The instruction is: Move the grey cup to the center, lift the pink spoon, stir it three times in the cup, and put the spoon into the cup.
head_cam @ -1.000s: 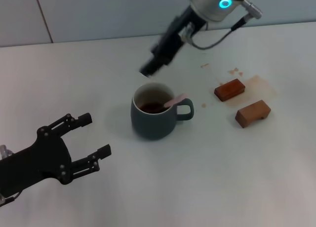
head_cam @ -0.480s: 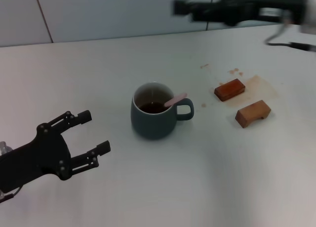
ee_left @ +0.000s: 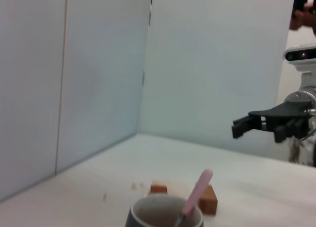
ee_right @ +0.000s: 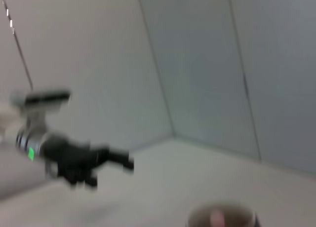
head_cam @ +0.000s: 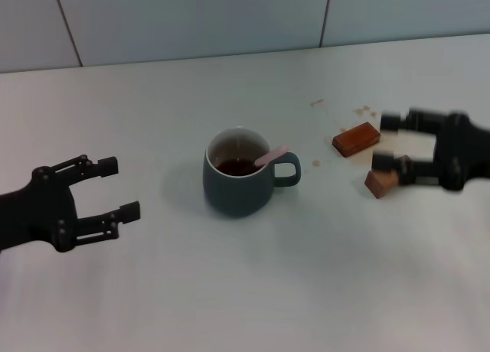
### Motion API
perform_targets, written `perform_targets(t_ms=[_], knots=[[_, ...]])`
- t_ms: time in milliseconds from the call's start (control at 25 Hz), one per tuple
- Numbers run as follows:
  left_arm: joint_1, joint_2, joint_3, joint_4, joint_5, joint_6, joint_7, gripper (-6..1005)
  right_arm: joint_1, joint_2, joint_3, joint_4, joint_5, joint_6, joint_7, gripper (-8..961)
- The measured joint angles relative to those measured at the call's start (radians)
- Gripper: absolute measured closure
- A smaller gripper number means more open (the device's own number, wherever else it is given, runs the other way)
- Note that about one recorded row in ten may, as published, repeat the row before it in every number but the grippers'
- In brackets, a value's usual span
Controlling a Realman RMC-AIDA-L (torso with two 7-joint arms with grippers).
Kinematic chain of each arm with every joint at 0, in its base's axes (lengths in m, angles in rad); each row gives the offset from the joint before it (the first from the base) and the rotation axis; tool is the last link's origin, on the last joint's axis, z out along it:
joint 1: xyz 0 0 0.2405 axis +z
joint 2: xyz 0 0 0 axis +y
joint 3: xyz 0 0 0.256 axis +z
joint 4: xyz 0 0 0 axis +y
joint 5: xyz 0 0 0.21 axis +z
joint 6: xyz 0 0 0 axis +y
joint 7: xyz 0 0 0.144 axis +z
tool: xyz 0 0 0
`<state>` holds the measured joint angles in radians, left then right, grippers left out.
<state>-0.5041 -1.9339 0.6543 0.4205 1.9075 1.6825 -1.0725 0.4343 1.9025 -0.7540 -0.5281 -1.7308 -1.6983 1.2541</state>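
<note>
The grey cup (head_cam: 239, 185) stands mid-table with dark liquid inside and its handle toward the right. The pink spoon (head_cam: 272, 155) rests in it, with the pink handle leaning over the rim above the cup's handle. My left gripper (head_cam: 119, 189) is open and empty, left of the cup and well apart from it. My right gripper (head_cam: 387, 142) is open and empty, right of the cup, over the wooden blocks. The left wrist view shows the cup (ee_left: 164, 215), the spoon (ee_left: 197, 191) and the right gripper (ee_left: 252, 124). The right wrist view shows the cup (ee_right: 222, 218) and the left gripper (ee_right: 116, 160).
Two brown wooden blocks lie right of the cup: one (head_cam: 356, 138) farther back, one (head_cam: 380, 182) partly behind my right gripper. A brown stain (head_cam: 406, 134) marks the table around them. A tiled wall runs along the table's far edge.
My right arm left its place behind the cup, swung up and away, and is now at the right, well above the blocks. My left gripper drew back to the left. The cup and spoon stayed still.
</note>
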Motion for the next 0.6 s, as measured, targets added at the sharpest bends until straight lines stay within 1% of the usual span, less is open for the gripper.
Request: perform_targets(t_ms=[40, 120, 200, 400, 600], knots=[[0.0, 0.0, 0.0, 0.0, 0.0, 0.0, 0.0, 165, -0.005, -0.002, 0.003, 0.0, -0.036, 0.003, 0.0, 197], [-0.021, 0.009, 0.0, 0.036, 0.044, 0.0, -0.055, 165, -0.013, -0.003, 0.01, -0.005, -0.086, 0.016, 0.0, 198], [-0.039, 0.012, 0.001, 0.069, 0.075, 0.001, -0.095, 165, -0.019, -0.003, 0.018, -0.01, -0.113, 0.043, 0.0, 199], [-0.073, 0.021, 0.001, 0.105, 0.11, 0.006, -0.148, 165, -0.014, -0.012, 0.019, -0.014, -0.122, 0.071, -0.004, 200], [-0.092, 0.023, 0.001, 0.107, 0.121, 0.012, -0.165, 165, 0.0, -0.014, 0.022, -0.021, -0.133, 0.072, -0.001, 200]])
